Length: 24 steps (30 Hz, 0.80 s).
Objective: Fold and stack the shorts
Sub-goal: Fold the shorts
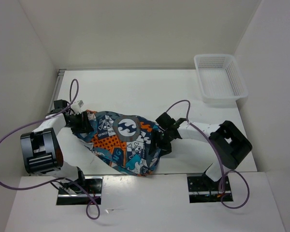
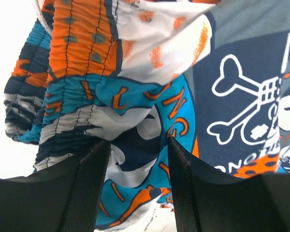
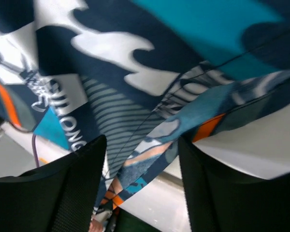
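The shorts [image 1: 123, 142] sat bunched on the counter [image 1: 135, 92]; left tool [image 2: 137, 141] and right tool [image 3: 141, 139] (fabric between each) stood apart.

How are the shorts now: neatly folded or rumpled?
Rumpled: the shorts form an uneven, creased bunch with irregular edges, no flat fold lines.

The white table [image 1: 135, 87] bears the shorts [image 1: 123, 142] at its near edge and a mesh basket [image 1: 220, 77] far right.

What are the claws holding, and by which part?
The shorts lie between both claws: left claw near the gathered waistband, right claw at an edge seam. Whether either grips cannot be told.
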Motion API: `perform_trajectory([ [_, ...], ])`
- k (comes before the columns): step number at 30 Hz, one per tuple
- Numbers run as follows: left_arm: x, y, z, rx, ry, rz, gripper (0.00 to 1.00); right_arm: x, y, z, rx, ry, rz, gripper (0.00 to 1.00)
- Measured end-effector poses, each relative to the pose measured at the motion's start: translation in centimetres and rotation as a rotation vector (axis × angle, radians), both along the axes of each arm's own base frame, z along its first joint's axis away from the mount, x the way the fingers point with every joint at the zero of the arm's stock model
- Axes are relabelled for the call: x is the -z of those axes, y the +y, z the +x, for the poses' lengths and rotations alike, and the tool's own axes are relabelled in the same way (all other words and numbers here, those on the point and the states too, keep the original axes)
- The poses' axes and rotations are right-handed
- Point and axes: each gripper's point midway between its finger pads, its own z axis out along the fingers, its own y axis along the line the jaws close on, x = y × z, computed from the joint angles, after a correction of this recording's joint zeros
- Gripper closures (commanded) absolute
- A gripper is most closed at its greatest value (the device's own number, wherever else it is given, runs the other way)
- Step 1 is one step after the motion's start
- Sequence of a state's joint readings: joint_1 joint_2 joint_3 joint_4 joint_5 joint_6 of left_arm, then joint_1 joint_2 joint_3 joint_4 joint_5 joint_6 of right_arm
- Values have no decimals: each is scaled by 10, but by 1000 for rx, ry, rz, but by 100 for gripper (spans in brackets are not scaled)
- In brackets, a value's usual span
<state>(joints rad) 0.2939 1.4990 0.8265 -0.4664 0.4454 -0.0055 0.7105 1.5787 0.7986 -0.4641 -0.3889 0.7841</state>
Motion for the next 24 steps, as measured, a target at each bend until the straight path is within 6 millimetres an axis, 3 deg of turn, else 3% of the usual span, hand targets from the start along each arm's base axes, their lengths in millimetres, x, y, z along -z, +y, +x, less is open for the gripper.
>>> perform_trajectory([
  [5, 8, 13, 4, -33, 12, 26, 41, 7, 4, 12, 18, -12, -31, 50],
  [8, 13, 20, 9, -50, 24, 26, 41, 11, 8, 29, 33, -44, -62, 67],
  [9, 14, 20, 11, -52, 27, 21, 41, 12, 10, 38, 43, -56, -70, 79],
  [11, 13, 21, 15, -51, 21, 17, 41, 14, 11, 59, 72, -78, -86, 90],
  [14, 12, 21, 19, -48, 6, 14, 41, 15, 4, 106, 158, -113, -95, 93],
  [21, 8, 10, 29, -10, -31, -23, 36, 3, -49, 254, 367, -276, -134, 95],
  [24, 4, 2, 37, 21, -54, -35, 35, -8, -60, 298, 390, -362, -158, 86],
])
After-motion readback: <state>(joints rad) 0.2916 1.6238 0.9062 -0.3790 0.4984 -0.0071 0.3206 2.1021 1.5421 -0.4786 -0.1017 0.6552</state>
